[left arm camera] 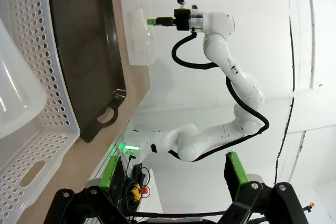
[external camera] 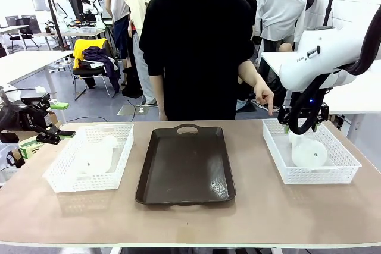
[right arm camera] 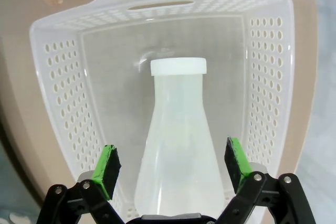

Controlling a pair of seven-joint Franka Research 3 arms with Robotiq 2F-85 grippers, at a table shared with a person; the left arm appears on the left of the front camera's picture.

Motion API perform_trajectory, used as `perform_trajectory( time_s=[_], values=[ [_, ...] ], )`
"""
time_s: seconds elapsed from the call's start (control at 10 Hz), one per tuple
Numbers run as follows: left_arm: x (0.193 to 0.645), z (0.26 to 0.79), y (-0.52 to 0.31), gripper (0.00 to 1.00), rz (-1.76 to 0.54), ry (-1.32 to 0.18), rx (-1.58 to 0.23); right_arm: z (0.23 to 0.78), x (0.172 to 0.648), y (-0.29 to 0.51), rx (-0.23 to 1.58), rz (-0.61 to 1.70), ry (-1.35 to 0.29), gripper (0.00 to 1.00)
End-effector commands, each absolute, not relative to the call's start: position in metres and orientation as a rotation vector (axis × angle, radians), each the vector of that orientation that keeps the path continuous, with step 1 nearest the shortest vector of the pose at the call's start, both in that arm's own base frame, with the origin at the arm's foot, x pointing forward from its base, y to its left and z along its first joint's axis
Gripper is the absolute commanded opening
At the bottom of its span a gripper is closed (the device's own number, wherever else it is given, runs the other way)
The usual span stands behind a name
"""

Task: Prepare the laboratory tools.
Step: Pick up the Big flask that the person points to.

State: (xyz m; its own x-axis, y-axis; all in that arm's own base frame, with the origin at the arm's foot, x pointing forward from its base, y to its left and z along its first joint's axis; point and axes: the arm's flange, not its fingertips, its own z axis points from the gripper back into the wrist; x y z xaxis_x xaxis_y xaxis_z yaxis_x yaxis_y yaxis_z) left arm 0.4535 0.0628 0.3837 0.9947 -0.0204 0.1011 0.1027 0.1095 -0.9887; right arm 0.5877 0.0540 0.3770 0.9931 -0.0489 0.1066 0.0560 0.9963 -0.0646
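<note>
One frosted conical flask [external camera: 308, 151] lies on its side in the right white basket [external camera: 348, 162]. In the right wrist view this flask [right arm camera: 178, 129] points its capped neck away from me. My right gripper [right arm camera: 172, 158] hangs open just over it, a green pad [right arm camera: 107, 163] on each side of the body, not touching. From the front, the right gripper [external camera: 304, 126] sits above the basket's far end. A second flask [external camera: 95, 154] lies in the left basket [external camera: 59, 179]. My left gripper [external camera: 53, 118] is open, left of that basket and off the table edge.
A dark brown handled tray [external camera: 184, 165] lies between the baskets. The person stands at the far side, one finger [external camera: 269, 108] pointing down at the right basket's far left corner. The left wrist view shows the left basket [left arm camera: 47, 77], the tray [left arm camera: 84, 40] and my open gripper [left arm camera: 173, 174].
</note>
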Motion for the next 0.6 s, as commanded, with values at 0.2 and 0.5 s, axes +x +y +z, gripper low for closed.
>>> perform_trajectory(
  time_s=[0.2, 0.5],
  values=[
    [0.453, 0.385, 0.064, 1.00, -0.092, -0.070, -1.462, 0.359, 0.595, 0.058, -0.129, -0.098, -0.120, 1.00],
    [0.453, 0.385, 0.064, 1.00, -0.092, -0.070, -1.462, 0.345, 0.604, 0.049, -0.080, -0.076, -0.065, 1.00]
  ],
)
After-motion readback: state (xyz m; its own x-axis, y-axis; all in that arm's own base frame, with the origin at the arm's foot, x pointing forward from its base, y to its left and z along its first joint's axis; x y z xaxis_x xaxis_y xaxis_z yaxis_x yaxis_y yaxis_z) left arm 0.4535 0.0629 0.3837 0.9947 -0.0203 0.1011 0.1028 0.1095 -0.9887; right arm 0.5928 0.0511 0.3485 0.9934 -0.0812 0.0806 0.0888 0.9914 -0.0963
